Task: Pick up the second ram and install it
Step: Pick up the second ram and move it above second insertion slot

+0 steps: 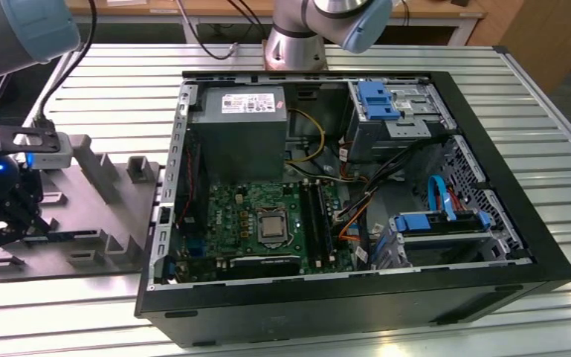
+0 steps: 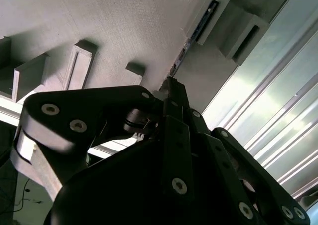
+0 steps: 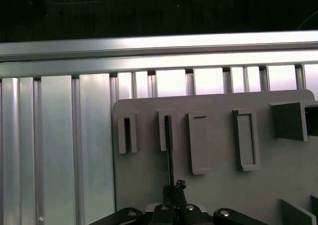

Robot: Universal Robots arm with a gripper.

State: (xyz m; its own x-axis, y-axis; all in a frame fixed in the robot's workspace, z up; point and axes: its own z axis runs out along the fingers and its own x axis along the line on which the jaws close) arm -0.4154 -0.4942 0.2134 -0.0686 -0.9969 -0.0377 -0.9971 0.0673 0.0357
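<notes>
- Our claw (image 3: pixel 174 189), narrow, seems pinched on the second ram's (image 3: pixel 169 155) near end.
- The slatted surface (image 1: pixel 523 97) carries the open computer case (image 1: pixel 365 297), well apart on the exterior view's right.
- The grey tray (image 1: pixel 107 216) holds the ram on edge; its long axis runs straight away from the claw into a slot.
</notes>
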